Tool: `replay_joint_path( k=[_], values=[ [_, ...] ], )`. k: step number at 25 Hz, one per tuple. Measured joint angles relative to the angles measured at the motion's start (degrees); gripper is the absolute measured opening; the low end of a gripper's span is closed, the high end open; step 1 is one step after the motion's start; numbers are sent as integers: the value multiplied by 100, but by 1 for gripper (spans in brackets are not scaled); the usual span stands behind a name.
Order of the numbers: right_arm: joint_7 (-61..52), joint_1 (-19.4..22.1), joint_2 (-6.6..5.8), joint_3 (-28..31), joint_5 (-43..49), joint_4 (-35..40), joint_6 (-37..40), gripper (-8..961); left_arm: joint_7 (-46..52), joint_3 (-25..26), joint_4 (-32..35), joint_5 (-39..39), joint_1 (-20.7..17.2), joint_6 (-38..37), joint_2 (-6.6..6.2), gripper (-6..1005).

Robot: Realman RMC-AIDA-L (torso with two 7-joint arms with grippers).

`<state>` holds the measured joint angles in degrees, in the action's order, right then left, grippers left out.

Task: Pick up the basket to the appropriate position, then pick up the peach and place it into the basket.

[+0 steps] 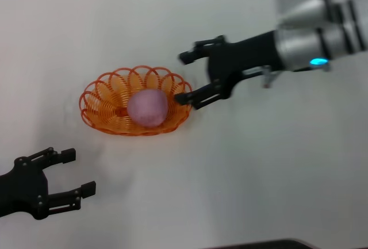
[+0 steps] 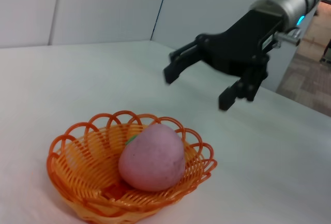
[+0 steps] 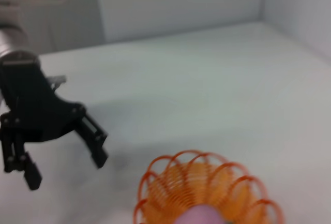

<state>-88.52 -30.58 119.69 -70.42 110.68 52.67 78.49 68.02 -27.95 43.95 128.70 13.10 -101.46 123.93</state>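
Note:
The oval orange wire basket point(image 1: 103, 102) point(image 2: 77, 182) point(image 3: 207, 180) rests on the white table, left of centre in the head view. Inside it lies the pink peach point(image 1: 148, 108) point(image 2: 153, 157) point(image 3: 199, 218), a bit of green leaf showing on one side. My right gripper point(image 1: 185, 77) point(image 2: 196, 88) hovers open just right of the basket's rim, holding nothing. My left gripper point(image 1: 73, 172) point(image 3: 64, 154) is open too, low at the front left, well apart from the basket.
The white table point(image 1: 264, 163) spreads out on every side of the basket. Pale walls stand behind it in the wrist views. A dark edge point(image 1: 270, 244) shows at the bottom of the head view.

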Motion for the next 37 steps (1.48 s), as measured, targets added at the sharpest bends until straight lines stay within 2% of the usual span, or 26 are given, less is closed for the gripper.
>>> replay_joint_path(
  k=[5, 10, 16, 19, 25, 33, 37],
  values=[
    [635, 593, -7, 733, -100, 190, 141, 944, -12, 37, -1, -4, -3, 1, 0, 888],
    [1080, 760, 26, 1264, -129, -143, 128, 945, -53, 142, -31, -20, -5, 1, 0, 888],
    [2317, 881, 24, 1321, -275, -1131, 546, 944, -59, 162, -82, -104, 1, 55, 6, 889],
    [2583, 998, 15, 1338, -275, -1302, 634, 937, -60, 163, -125, -115, -4, 59, 11, 888],
    [3034, 1304, 12, 1394, -275, -1466, 814, 931, -61, 160, -192, -118, 6, 69, 2, 887],
    [3056, 1318, 12, 1440, -276, -1562, 862, 931, -65, 158, -204, -136, 15, 86, 5, 889],
    [3062, 1272, 12, 1643, -276, -1680, 815, 931, -78, 159, -242, -156, 9, 121, 8, 889]
  ],
)
